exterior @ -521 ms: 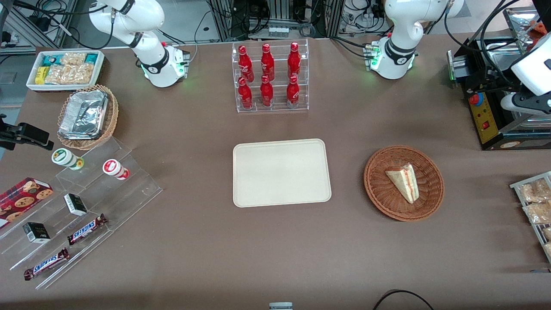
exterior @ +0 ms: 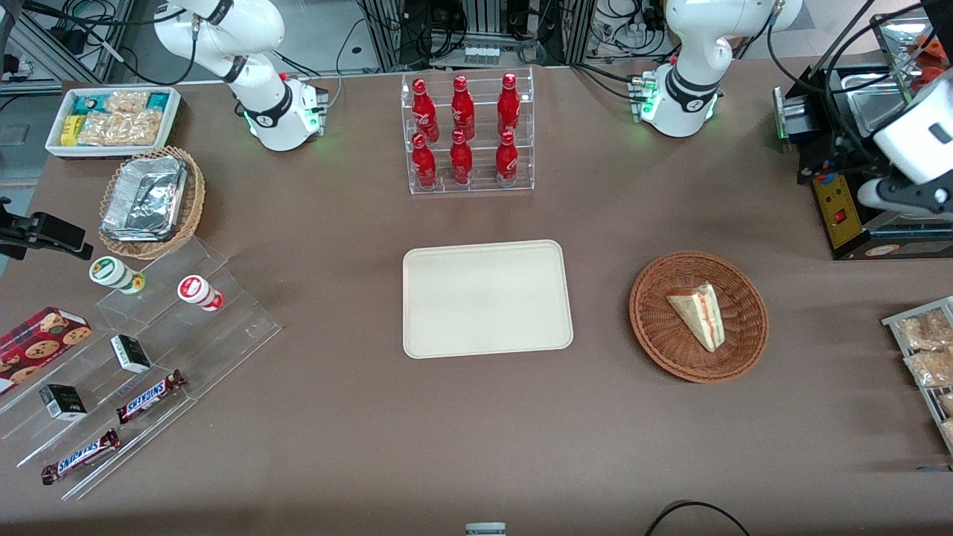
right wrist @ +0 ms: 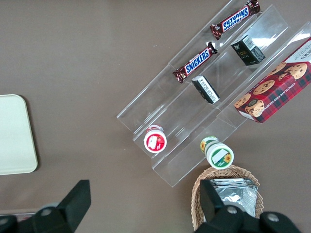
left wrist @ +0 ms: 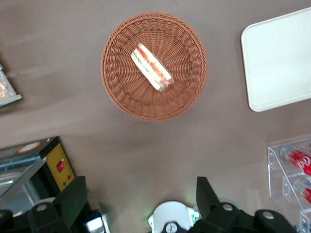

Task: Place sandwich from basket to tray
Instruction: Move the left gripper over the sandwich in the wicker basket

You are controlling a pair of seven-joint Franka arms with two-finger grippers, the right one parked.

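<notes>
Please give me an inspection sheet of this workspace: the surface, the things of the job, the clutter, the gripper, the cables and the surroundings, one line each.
Surface: brown table, flat; no spill seen.
Job's things: sandwich lies in the basket; tray holds nothing and stands beside the basket, toward the parked arm's end.
Clutter: rack of red bottles, farther from the front camera than the tray; acrylic steps with Snickers bars and a cookie box; foil-lined basket; white snack box.
Gripper: the gripper hovers high above the table near the basket, jaws open and holding nothing.
Cables: black cable at the table's near edge.
Surroundings: black machine at the working arm's end.
</notes>
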